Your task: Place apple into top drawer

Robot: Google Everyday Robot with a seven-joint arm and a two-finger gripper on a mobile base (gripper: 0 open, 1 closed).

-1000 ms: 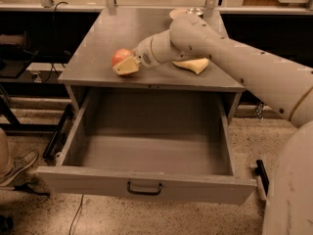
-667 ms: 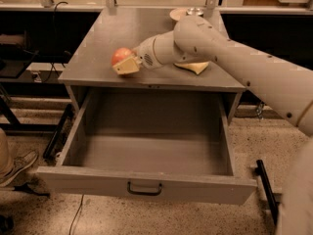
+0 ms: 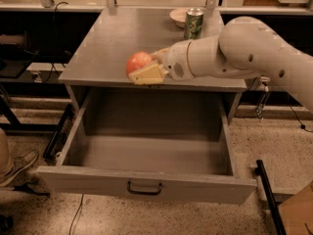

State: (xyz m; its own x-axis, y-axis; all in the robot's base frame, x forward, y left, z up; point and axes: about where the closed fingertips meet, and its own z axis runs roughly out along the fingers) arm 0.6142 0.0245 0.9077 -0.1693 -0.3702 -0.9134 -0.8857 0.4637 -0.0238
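The apple [image 3: 136,60], red-orange with a paler patch, is at the front edge of the grey cabinet top [image 3: 105,48]. My gripper [image 3: 144,67] is shut on it, with one pale yellowish finger [image 3: 147,75] in front of the apple and the other behind it. The white arm reaches in from the right. The top drawer [image 3: 146,153] stands pulled open and empty right below the apple. Its flat front panel carries a small dark handle [image 3: 145,188].
A green can [image 3: 193,23] and a pale bowl [image 3: 178,16] stand at the back right of the cabinet top. A shoe [image 3: 17,166] is on the floor at the left. A black bar [image 3: 268,199] lies on the floor right of the drawer front.
The gripper and apple have shifted right and towards the front edge of the top, over the open drawer. The arm has swung, hiding the yellow sponge and uncovering the can and bowl.
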